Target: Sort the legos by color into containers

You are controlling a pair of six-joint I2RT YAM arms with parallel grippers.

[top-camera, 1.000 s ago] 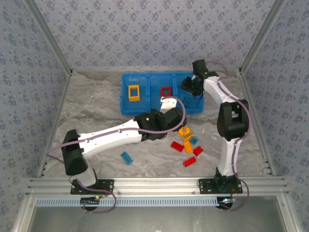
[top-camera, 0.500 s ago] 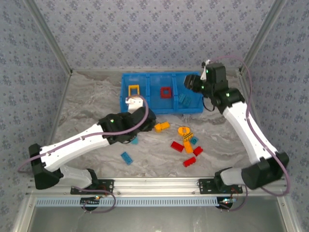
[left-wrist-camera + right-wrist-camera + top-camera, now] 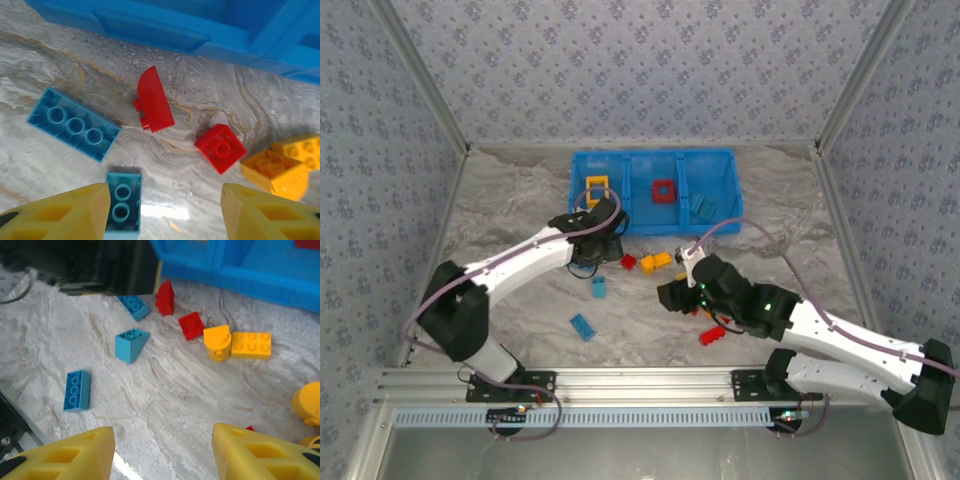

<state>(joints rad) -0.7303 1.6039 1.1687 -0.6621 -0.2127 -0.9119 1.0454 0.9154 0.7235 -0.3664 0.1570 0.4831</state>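
Crumpled grey-white marbled sheet covers the table, with patterned walls all round. Nearest my bases, my right gripper hangs low over the loose legos, fingers apart and empty. Ahead of it lie a light blue slope brick, a red cube and an orange pair.

Further out, my left gripper hovers with jaws spread and nothing between them, a small light blue brick just beside one finger. I judge this the picking step: centre over the red slope brick, drop, close. The long light blue brick lies near and could get nudged.

Beyond stands the blue bin, holding a yellow frame in the left compartment, a red frame in the middle and light blue pieces in the right. My left arm reaches in from the left to the bin's front-left corner.
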